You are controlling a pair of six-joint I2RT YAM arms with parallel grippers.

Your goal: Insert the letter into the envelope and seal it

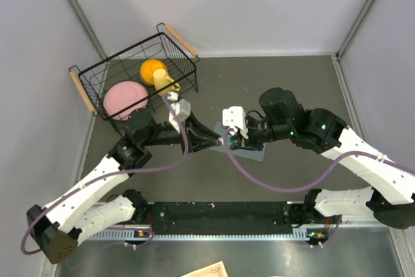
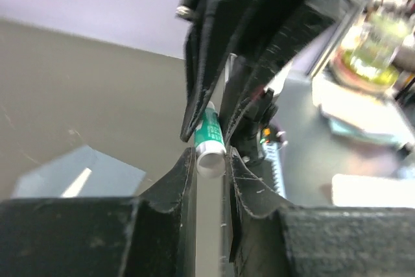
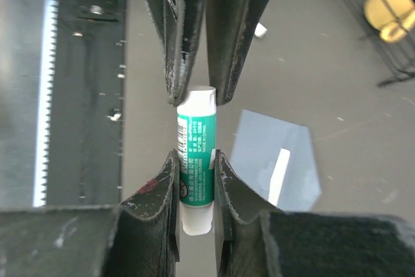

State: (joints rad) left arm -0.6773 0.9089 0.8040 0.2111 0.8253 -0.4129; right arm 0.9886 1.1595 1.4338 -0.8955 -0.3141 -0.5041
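Left tool is clamped on the white cap end of the glue stick, fingertips pressed to it on both sides. Facing it nose to nose is the right tool, reaching in from 3 o'clock with its jaws tight around the green-and-white labelled body. So both tools grip the one stick, which lies along the 9-to-3 line between them at the middle of the worktop. From overhead, the envelope lies flat on the dark surface right under that meeting point. Its blue-grey sheet pokes out toward 4 o'clock from beneath the right tool. Through the right wrist camera it sits at 3 o'clock of the stick, one corner pointed and a pale streak running across its face. Through the left wrist camera it shows at 8 o'clock, low and blurred. Whether the stick touches the paper, I cannot tell. Up at 10 o'clock stands a black wire basket with wooden handles, holding a pink plate and a yellow object. At 6 o'clock a tan sheet peeks over the frame edge, too cropped to identify.
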